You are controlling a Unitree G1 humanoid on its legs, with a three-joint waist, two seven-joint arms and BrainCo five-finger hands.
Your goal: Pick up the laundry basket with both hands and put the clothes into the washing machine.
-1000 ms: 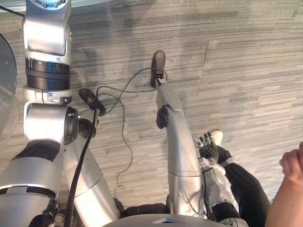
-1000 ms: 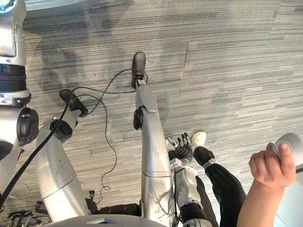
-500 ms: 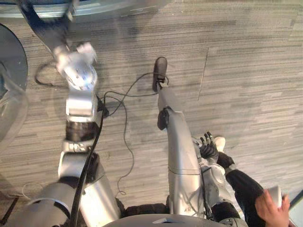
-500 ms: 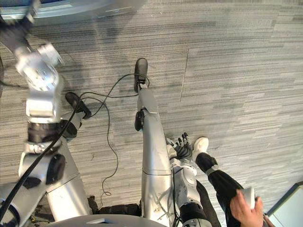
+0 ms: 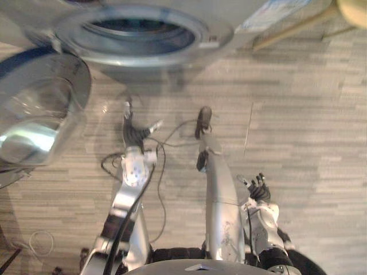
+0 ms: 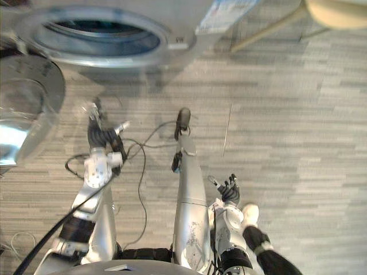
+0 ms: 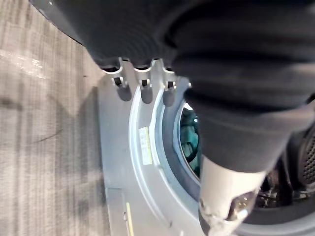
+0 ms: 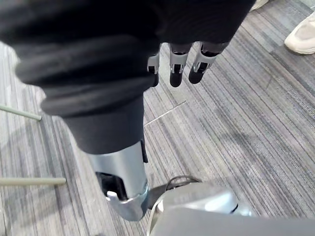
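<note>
The left hand (image 5: 133, 136) and right hand (image 5: 258, 188) are released, empty, before the washer (image 5: 218, 40); best draw back clear of its door (image 5: 40, 114).

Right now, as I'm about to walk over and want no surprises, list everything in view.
washing machine: one, grey, ahead, round opening uncovered.
door: one, grey-rimmed glass, swung open at robot's left.
teal thing: one, inside the drum, unclear what.
furniture: one, pale top, wooden leg, right of machine.
floor: grey striped carpet.
person's shoes: two, white, near right hand.
left hand: open, raised toward the machine.
right hand: open, low at right side.
</note>
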